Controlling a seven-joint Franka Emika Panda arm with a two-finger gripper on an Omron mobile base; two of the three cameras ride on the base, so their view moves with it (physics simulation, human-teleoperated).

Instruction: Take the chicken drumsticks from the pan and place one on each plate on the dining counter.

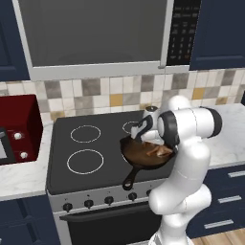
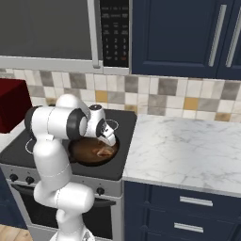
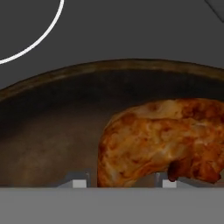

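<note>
A reddish-orange chicken drumstick (image 3: 162,140) lies closest to the hand camera, its near end sitting between the two small finger tips (image 3: 79,183) that rise at the bottom of that view. The jaws stand on either side of the meat, one tip left of it and one under its right half; whether they are already pressing on it or merely flanking it I cannot tell.

Around the drumstick is the pan (image 3: 52,131), a dark brown skillet with a low curved wall; its floor shows bare to the left of the meat. In the left base view the pan (image 1: 139,155) rests on the front right part of a black stove top (image 1: 86,143), its short handle (image 1: 130,179) pointing toward the front edge and the control knobs. The gripper (image 1: 143,136) is lowered into the pan from above, and the orange-brown meat (image 1: 160,150) shows just beside it. In the right base view the pan (image 2: 87,153) sits near the right side of the stove, with the drumstick (image 2: 102,150) inside, under the gripper (image 2: 107,139). A white marble surface (image 2: 188,146) begins right of the stove
</note>
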